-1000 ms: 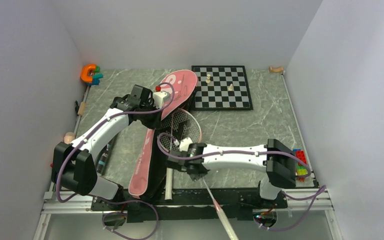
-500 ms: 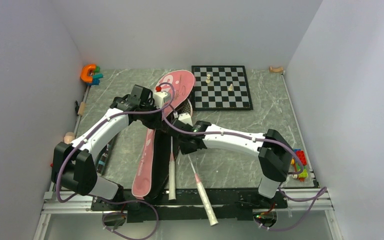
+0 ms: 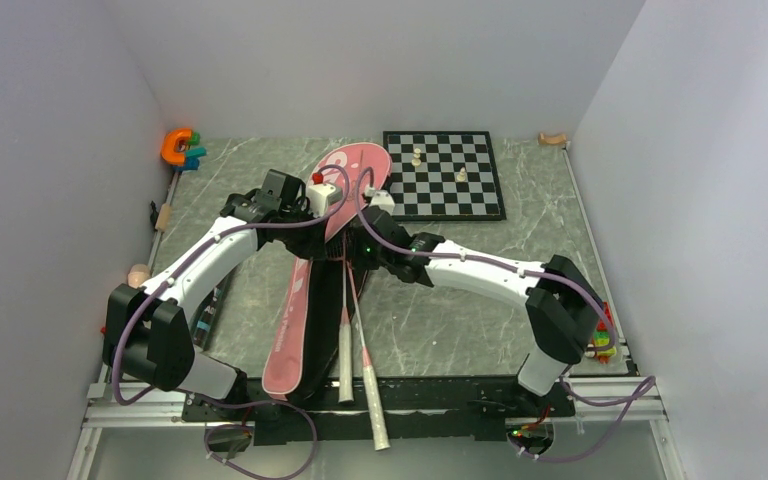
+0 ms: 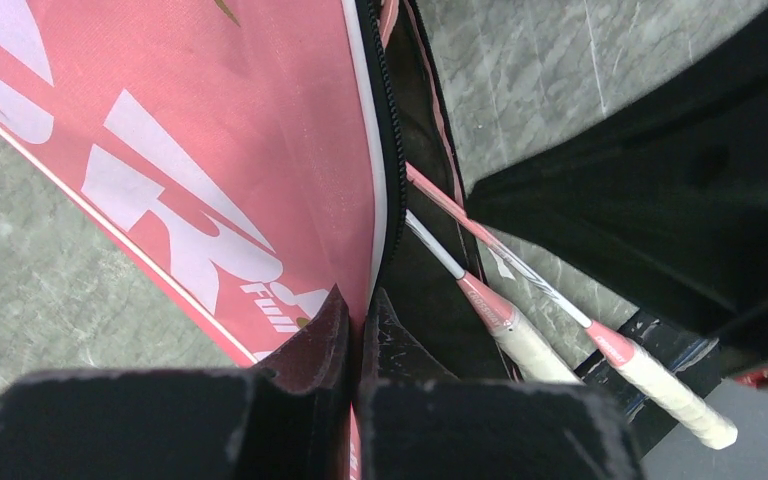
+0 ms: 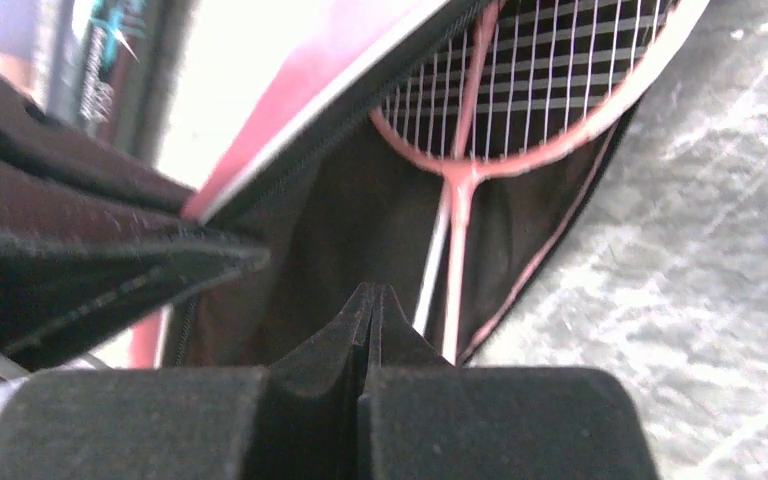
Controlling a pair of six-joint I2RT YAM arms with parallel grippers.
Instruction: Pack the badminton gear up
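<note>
The long pink bag (image 3: 295, 320) lies lengthways left of centre, its zip open. My left gripper (image 3: 328, 240) is shut on the edge of its upper flap (image 4: 260, 150) and lifts it; the zip edge runs into the jaws of that gripper (image 4: 360, 310). Two rackets lie side by side with their heads (image 5: 520, 90) in the bag and their white handles (image 3: 345, 360) (image 3: 375, 410) sticking out towards me. My right gripper (image 3: 365, 255) (image 5: 372, 300) is shut at the bag's mouth by the rackets' shafts. A long dark tube (image 3: 210, 312) lies under my left arm. No shuttlecocks show.
A chessboard (image 3: 445, 175) with pale pieces lies at the back, close to the bag's far end. An orange C-shaped toy (image 3: 178, 147) sits at the back left. Coloured bricks (image 3: 600, 335) lie by the right arm's base. Walls close in three sides.
My right gripper has moved up and left to the bag's mouth, sliding the second racket's head inside. Its handle has swung in beside the first racket. The left arm has held still.
</note>
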